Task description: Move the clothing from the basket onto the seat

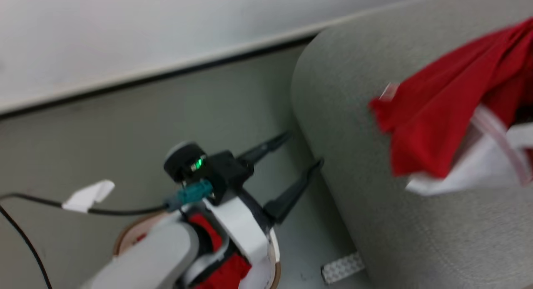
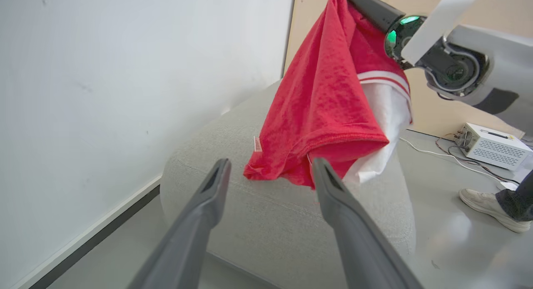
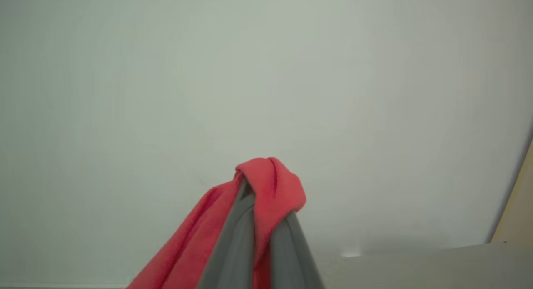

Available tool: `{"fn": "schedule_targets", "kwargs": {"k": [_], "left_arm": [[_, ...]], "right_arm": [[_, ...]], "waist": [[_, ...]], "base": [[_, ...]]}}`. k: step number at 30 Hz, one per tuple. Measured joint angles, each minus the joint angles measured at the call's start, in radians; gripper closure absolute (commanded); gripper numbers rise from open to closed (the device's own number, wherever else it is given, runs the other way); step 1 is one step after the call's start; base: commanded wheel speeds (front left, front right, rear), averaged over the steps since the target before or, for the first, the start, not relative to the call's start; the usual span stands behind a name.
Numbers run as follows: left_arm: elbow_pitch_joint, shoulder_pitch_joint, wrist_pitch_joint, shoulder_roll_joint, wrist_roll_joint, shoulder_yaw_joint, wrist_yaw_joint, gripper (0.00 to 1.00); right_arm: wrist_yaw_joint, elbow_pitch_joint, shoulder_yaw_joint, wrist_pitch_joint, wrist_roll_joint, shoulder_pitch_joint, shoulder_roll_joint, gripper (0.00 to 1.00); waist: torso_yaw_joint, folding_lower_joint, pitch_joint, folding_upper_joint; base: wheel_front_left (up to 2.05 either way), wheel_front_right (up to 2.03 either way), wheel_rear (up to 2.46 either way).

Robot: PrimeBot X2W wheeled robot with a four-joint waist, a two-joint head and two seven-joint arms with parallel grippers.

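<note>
Left pincer (image 2: 270, 164): two long dark fingers apart, nothing between them, poised just beside the near edge of the large light grey woven-fabric seat (image 2: 270, 226). Right pincer (image 3: 268, 201): fingers clamped on a bunched fold of the bright red soft garment with white panels (image 2: 325, 101). Garment hangs from it over the seat, lower hem at or just above the seat top; contact unclear. White-shoed foot (image 2: 487, 205) on the floor beyond the seat.

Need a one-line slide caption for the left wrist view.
Right gripper holds the red-and-white garment over the grey seat, open left gripper in front.
</note>
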Motion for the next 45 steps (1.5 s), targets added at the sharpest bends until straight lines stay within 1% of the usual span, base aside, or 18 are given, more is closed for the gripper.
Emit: {"fn": "schedule_targets", "kwargs": {"k": [2,6,10,15,17,19,20,21,22,23,25,27,31,35,39,43,45], "left_arm": [[-0.019,-0.058,0.000,0.013,0.016,0.013,-0.023,0.00],[-0.032,-0.152,-0.017,0.026,0.035,0.029,-0.062,0.00],[-0.029,-0.208,-0.049,0.024,0.052,0.036,-0.078,0.00],[-0.014,-0.229,-0.092,0.008,0.056,0.037,-0.083,0.00],[0.001,-0.227,-0.103,0.007,0.057,0.039,-0.078,0.00],[0.023,-0.215,-0.111,0.013,0.057,0.037,-0.077,0.00],[0.035,-0.205,-0.118,0.016,0.055,0.038,-0.076,0.00],[0.046,-0.192,-0.125,0.021,0.052,0.038,-0.074,0.00],[0.055,-0.181,-0.132,0.026,0.052,0.038,-0.073,0.00],[0.065,-0.174,-0.141,0.029,0.050,0.041,-0.069,0.00],[0.079,-0.156,-0.153,0.039,0.045,0.049,-0.065,0.00],[0.094,-0.139,-0.165,0.051,0.041,0.059,-0.059,0.00],[0.125,-0.100,-0.200,0.061,0.017,0.074,-0.046,0.00],[0.174,-0.049,-0.255,0.061,-0.014,0.107,-0.018,0.00],[0.219,0.017,-0.296,0.058,-0.046,0.145,0.014,0.00],[0.255,0.098,-0.322,0.052,-0.076,0.197,0.051,0.00],[0.274,0.146,-0.329,0.053,-0.079,0.222,0.069,0.00]], "right_arm": [[0.000,0.012,-0.067,0.031,-0.030,-0.099,0.012,1.00],[0.000,0.059,-0.224,0.089,-0.108,-0.289,0.013,1.00],[0.000,0.121,-0.369,0.135,-0.198,-0.427,0.011,1.00],[0.000,0.218,-0.540,0.147,-0.323,-0.470,0.012,1.00],[0.000,0.258,-0.606,0.133,-0.374,-0.464,0.033,1.00],[0.000,0.296,-0.654,0.110,-0.421,-0.442,0.070,1.00],[0.000,0.314,-0.676,0.095,-0.444,-0.423,0.091,0.98],[0.000,0.330,-0.694,0.078,-0.451,-0.407,0.113,0.58],[0.000,0.338,-0.703,0.063,-0.456,-0.392,0.128,0.02],[0.000,0.345,-0.705,0.050,-0.460,-0.384,0.134,0.00],[0.000,0.347,-0.690,0.035,-0.478,-0.362,0.132,0.00],[0.000,0.341,-0.669,0.018,-0.472,-0.333,0.136,0.00],[0.000,0.285,-0.601,-0.006,-0.467,-0.251,0.128,0.00],[0.000,0.191,-0.523,-0.023,-0.437,-0.156,0.117,0.00],[0.000,0.070,-0.437,-0.029,-0.397,-0.054,0.109,0.00],[0.000,-0.027,-0.353,-0.023,-0.356,0.063,0.121,0.00],[0.000,-0.062,-0.319,-0.019,-0.342,0.125,0.139,0.00]], "waist": [[0.014,0.0001,0.067,0.0000],[0.052,0.0002,0.205,-0.0001],[0.102,0.0003,0.327,-0.0001],[0.182,0.0003,0.436,-0.0001],[0.212,0.0003,0.466,-0.0001],[0.234,0.0003,0.488,-0.0001],[0.241,0.0003,0.493,-0.0001],[0.245,0.0003,0.493,-0.0001],[0.246,0.0003,0.488,-0.0001],[0.245,0.0002,0.481,-0.0002],[0.239,0.0001,0.463,-0.0002],[0.227,0.0001,0.437,-0.0001],[0.205,0.0000,0.375,-0.0001],[0.192,-0.0001,0.296,-0.0001],[0.187,-0.0003,0.200,-0.0001],[0.191,-0.0004,0.094,-0.0001],[0.196,-0.0005,0.038,-0.0001]], "base": [[0.00,0.00,0.00],[0.00,0.00,0.00],[0.00,0.00,0.00],[0.00,0.00,0.00],[0.00,0.00,0.00],[0.00,0.00,0.00],[0.00,0.00,0.00],[0.00,0.00,0.00],[0.00,0.00,0.00],[0.00,0.00,0.00],[0.00,0.00,0.00],[0.00,0.00,0.00],[0.00,0.00,0.00],[0.00,0.00,0.00],[0.00,0.00,0.00],[0.00,0.00,0.00],[0.00,0.00,0.00]]}}
